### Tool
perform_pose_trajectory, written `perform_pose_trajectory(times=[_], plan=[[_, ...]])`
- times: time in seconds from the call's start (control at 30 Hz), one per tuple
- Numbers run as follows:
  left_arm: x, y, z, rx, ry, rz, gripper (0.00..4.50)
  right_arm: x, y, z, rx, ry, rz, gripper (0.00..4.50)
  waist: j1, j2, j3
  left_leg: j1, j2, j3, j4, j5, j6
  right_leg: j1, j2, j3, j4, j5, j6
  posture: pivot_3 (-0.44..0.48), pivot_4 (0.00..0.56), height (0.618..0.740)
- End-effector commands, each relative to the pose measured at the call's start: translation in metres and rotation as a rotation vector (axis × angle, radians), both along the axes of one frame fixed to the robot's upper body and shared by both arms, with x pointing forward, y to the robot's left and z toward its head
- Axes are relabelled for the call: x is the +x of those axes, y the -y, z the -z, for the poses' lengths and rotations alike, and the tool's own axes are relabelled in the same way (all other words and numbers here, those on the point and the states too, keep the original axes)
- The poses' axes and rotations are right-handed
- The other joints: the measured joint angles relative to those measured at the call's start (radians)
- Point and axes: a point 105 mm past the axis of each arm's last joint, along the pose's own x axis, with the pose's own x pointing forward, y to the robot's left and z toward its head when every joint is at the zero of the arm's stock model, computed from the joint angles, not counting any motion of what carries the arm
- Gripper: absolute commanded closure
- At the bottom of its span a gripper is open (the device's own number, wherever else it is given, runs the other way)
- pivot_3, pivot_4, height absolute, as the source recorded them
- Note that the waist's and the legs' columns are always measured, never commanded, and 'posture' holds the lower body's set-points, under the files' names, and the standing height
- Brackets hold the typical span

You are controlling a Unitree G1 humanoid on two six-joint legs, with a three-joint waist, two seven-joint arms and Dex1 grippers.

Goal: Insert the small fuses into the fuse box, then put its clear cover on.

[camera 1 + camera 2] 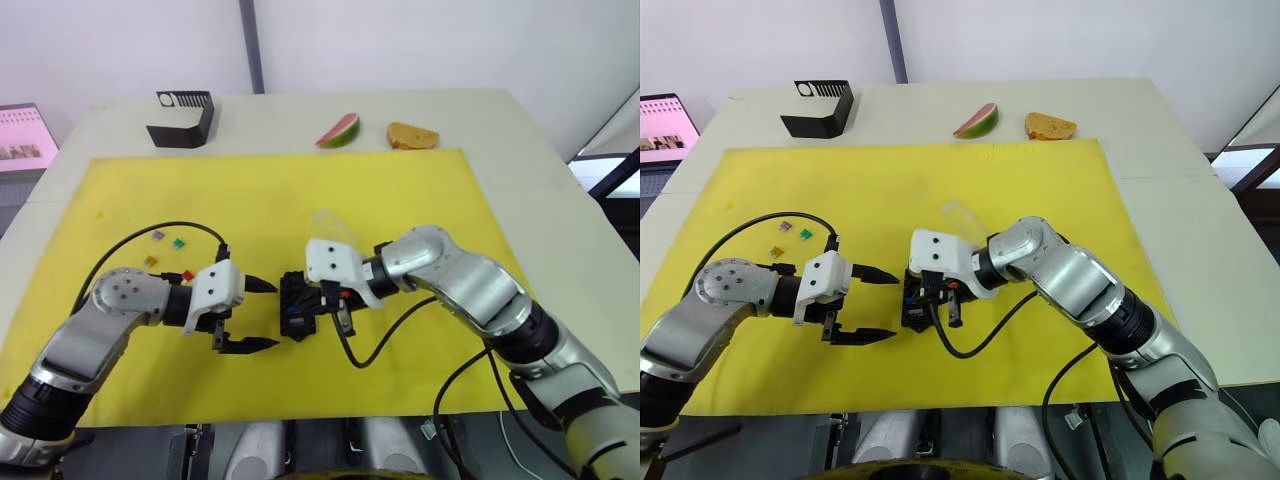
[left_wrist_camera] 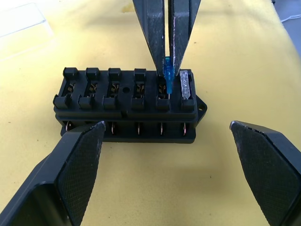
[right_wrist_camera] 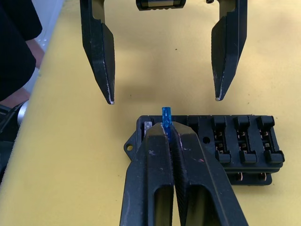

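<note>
Yellow matting (image 1: 400,200) covers most of the pale table, and the work sits toward its near edge. Nearest to me, the left gripper (image 1: 258,315) hangs with its two black fingers spread wide and nothing between them, pointing at the fuse box (image 2: 129,101) from just beside it, not touching. The forearm lies low and roughly level over the mat, wrist turned so the fingers stack one above the other.

The fuse box rests flat on the mat between the two grippers. A clear-grey fuse (image 2: 185,85) is already seated in the end slot. The right gripper (image 3: 166,128) is pinched tight on a blue fuse (image 2: 168,75), whose lower end is at the mouth of the neighbouring slot. Its elbow is bent and the wrist reaches in from the right side of the box.

To do this well, I'd say the blue fuse wants keeping upright and square over its slot, then pressing straight down; any lean could jam the blades. The box looks free to slide, so the idle left gripper might brace it.

Further out, the clear cover (image 1: 335,225) lies on the mat beyond the box, and loose fuses (image 1: 166,252) sit well off to the left.
</note>
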Motion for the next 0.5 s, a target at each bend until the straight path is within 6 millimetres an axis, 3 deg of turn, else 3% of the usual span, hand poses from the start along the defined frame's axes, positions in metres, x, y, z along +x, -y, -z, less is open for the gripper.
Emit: perform_pose_trajectory(times=[0.03, 0.5], plan=[[-0.0013, -0.0001, -0.0096, -0.009, 0.044, 0.011, 0.00, -0.0032, -0.0042, -0.0104, 0.007, 0.060, -0.042, 4.44, 0.000, 0.000, 0.000, 0.000, 0.000, 0.000, 0.000, 0.000, 0.000, 0.000, 0.000, 0.000, 0.000, 0.000, 0.000, 0.000, 0.150, 0.740], [-0.0017, 0.0007, -0.0090, -0.013, 0.047, 0.010, 0.00, -0.0013, 0.0011, -0.0024, -0.044, 0.073, -0.031, 4.44, 0.000, 0.000, 0.000, 0.000, 0.000, 0.000, 0.000, 0.000, 0.000, 0.000, 0.000, 0.000, 0.000, 0.000, 0.000, 0.000, 0.150, 0.740]])
